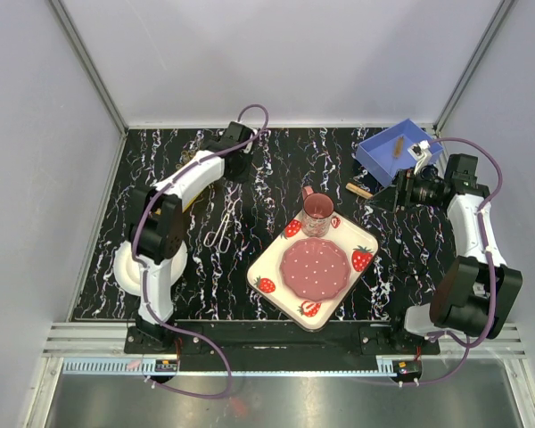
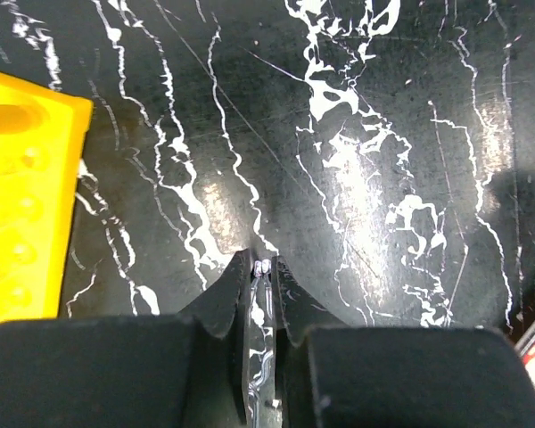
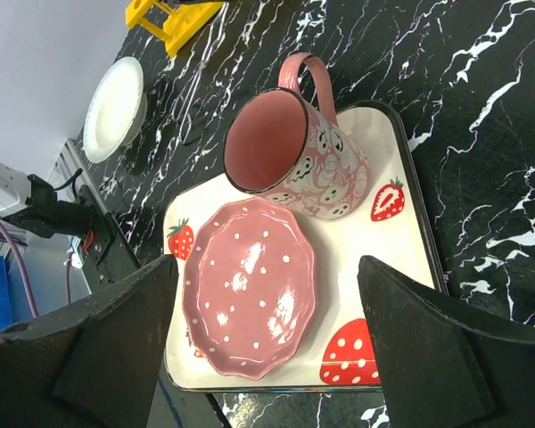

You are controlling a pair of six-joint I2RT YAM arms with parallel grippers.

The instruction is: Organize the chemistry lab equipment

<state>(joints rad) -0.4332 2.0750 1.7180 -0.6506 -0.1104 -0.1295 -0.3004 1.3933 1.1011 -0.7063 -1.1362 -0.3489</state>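
My left gripper (image 2: 264,260) is shut on the metal scissors, whose ends show between its fingertips just above the black marble table. The yellow rack (image 2: 18,196) lies to its left and also shows far off in the right wrist view (image 3: 174,16). In the top view the left gripper (image 1: 239,168) is at the back left. The metal scissors (image 1: 221,227) hang from it. My right gripper (image 1: 381,194) is open and empty (image 3: 266,267), beside a small wooden clamp (image 1: 361,189).
A strawberry-print tray (image 1: 367,239) in the middle holds a pink mug (image 1: 318,211) and a pink dotted plate (image 1: 314,269). A blue bin (image 1: 383,156) with a wooden stick (image 1: 398,145) stands at the back right. A round white plate (image 3: 114,107) lies near the rack.
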